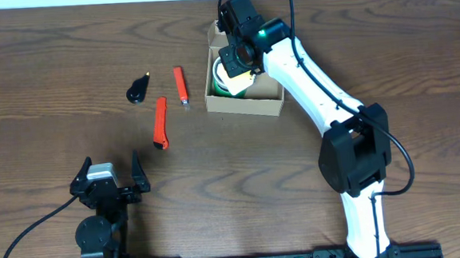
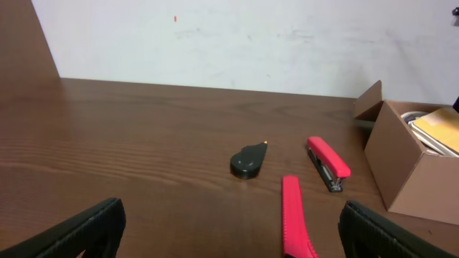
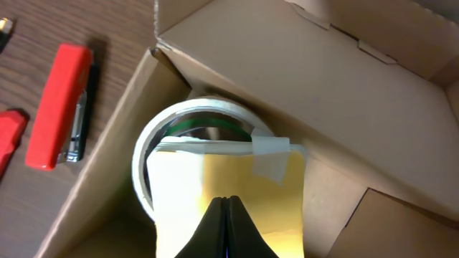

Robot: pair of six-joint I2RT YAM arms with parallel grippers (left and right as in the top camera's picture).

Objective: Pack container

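Container (image 1: 245, 106) stands open on the table (image 1: 66, 59), directly under the right hand (image 3: 226, 218). The hand's fingers are pressed together; whether they pinch anything cannot be told. Just beyond the tips, inside the container, a yellow pad (image 3: 186, 193) rests on a white tape roll (image 3: 141, 161). Outside the wall lies a red stapler (image 3: 57, 104). Left hand (image 1: 109, 178), spread wide and empty, is well apart from the container, with a red cutter (image 1: 160, 122) ahead of it.
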